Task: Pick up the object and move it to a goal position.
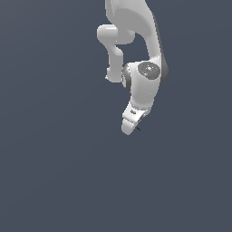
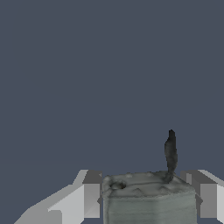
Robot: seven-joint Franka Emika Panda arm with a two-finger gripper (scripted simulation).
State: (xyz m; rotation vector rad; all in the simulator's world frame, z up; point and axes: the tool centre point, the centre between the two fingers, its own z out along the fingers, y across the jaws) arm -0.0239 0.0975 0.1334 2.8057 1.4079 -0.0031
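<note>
**pandafan:** Jaws are clamped on the little block, as far as the wrist view goes. The two fingers [image 2: 89, 197] sit tight against either side of the block [image 2: 148, 199], no gap showing on either side. So the gripper [image 2: 146, 197] is pinching it, not spread.

**gripnerd:** Yep, same read. The block looks grey and boxy, kind of mottled on its upper face, and there's a thin black stub [image 2: 170, 153] sticking up from one corner, leaning a bit.

**pandafan:** Can you find it in the exterior view though? All I get is the white arm [image 1: 140, 54] coming down from the upper edge and bending toward the gripper [image 1: 129, 128] at its low end.

**gripnerd:** Barely. There's a tiny dark sliver [image 1: 137, 128] right at the gripper's tip, on the exterior view's right side of it. Too small to call a shape. The block itself is hidden behind the fingers there.

**pandafan:** And everything around is just flat dark blue-grey background [image 1: 54, 158]. I can't tell whether the block is touching any surface or hanging above one.

**gripnerd:** Same, no shadow or edge to go by.
</note>
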